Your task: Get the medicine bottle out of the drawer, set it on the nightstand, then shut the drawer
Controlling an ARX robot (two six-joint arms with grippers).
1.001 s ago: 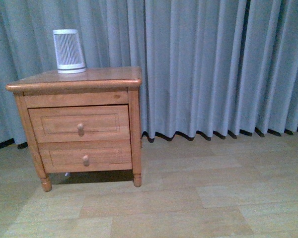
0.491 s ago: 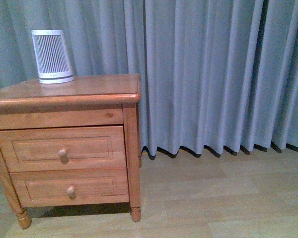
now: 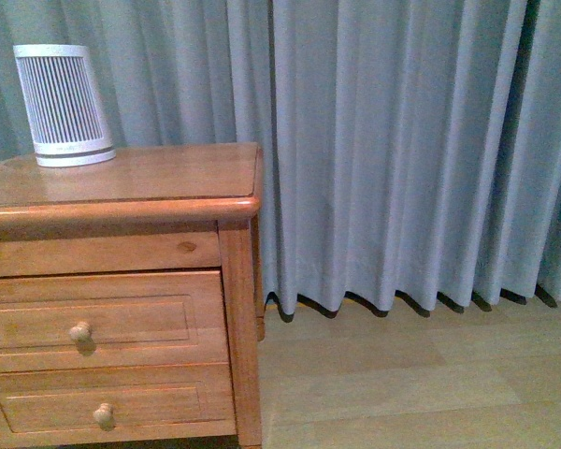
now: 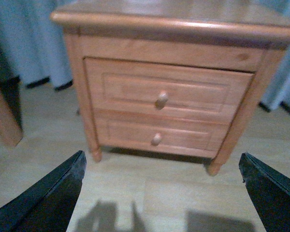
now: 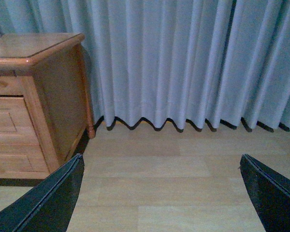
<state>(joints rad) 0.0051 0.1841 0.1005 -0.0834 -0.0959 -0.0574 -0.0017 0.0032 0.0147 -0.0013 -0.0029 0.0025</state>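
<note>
The nightstand (image 3: 159, 178) stands at the left of the front view, orange-brown with a glossy top. Its upper drawer (image 3: 140, 318) is shut, with a round knob (image 3: 79, 331) on the front. The medicine bottle is out of view. In the left wrist view my left gripper (image 4: 161, 155) is open above the floor, facing the nightstand (image 4: 174, 46) and its drawer (image 4: 130, 89) from a distance. My right gripper (image 5: 161, 157) is open too, over bare floor to the right of the nightstand (image 5: 58, 96). Nothing is between either pair of fingers.
A large white-grey ribbed cylinder (image 3: 64, 105) stands on the back left of the nightstand top. The shallower lower drawer (image 3: 150, 402) is shut. Grey-blue curtains (image 3: 402, 150) hang behind, above a pale wood floor (image 3: 402, 383). Another wooden piece (image 4: 2, 121) shows at the left wrist view's edge.
In the front view the nightstand has grown larger and slid left and down; its feet are now out of frame. Both drawers stay shut.
</note>
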